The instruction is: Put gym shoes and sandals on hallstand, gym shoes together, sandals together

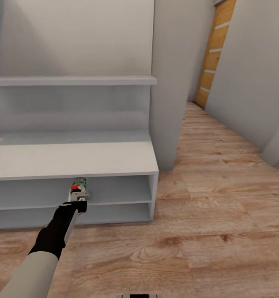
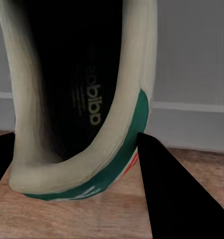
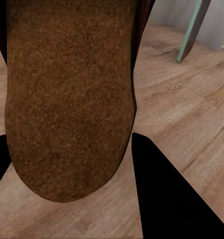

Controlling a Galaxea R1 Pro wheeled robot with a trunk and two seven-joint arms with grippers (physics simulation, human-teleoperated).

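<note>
Gym shoe (image 1: pixel 78 188) pinched in my left gripper (image 1: pixel 78 201), reaching the hallstand's (image 1: pixel 73 159) shelf; my right gripper (image 3: pixel 72 164) clamps a sandal (image 3: pixel 67 99), awaiting placement.

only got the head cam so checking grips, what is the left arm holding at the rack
Observer: A gym shoe, gripped at its heel end between the left gripper fingers; the left wrist view looks into its dark insole.
Operator: and the right arm, barely see it
Observer: The right gripper is shut on a sandal; its brown footbed faces the right wrist camera.
Operator: anything near that sandal
Observer: Only wood floor behind it, plus a thin teal leg of some furniture farther off.
</note>
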